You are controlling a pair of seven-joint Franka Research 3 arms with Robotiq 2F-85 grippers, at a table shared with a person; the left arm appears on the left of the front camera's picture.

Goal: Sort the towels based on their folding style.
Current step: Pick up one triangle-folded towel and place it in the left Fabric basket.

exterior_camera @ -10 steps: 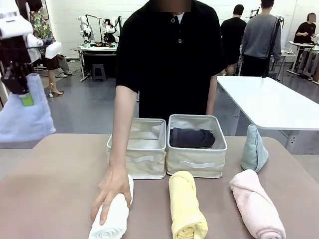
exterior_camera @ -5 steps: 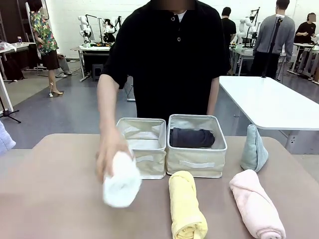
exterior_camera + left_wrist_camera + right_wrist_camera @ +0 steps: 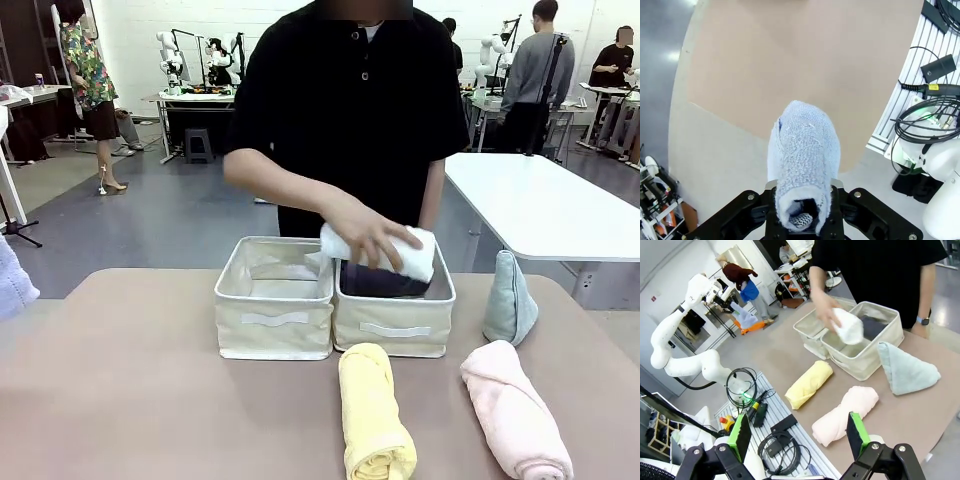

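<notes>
Left tool: clamped tight on the lavender-blue towel, one folded wedge poking out past the fingers, so that's 1 towel in the air.
Where that one is: up off the bench, out by its left end. In the front view just a corner of it peeks in at the left edge.
Right tool: wide open, got nothing in it, hanging above the near right part of the bench with the pink roll below it.
Towel count: 6 total, 4 rolls plus 2 wedges.
Rolls: white roll, dark grey roll, yellow roll, pink roll.
Wedges: the lavender-blue one in the left tool, and the teal wedge.
White roll: in the person's hand, held over the right bin, right on top of where the dark grey roll sits. Can't tell if the two are touching.
Dark grey roll: lying inside the right bin.
Yellow roll: flat on the bench just in front of the right bin, pointing back toward the robot.
Pink roll: on the bench to the right of the yellow one, a gap between them.
Teal wedge: standing upright on the bench, near the right bin's right wall.
Bins: 2 cream fabric ones, left bin and right bin side by side, touching, mid-bench on the person's side.
Hands: 1 in play, the one on the white roll.
</notes>
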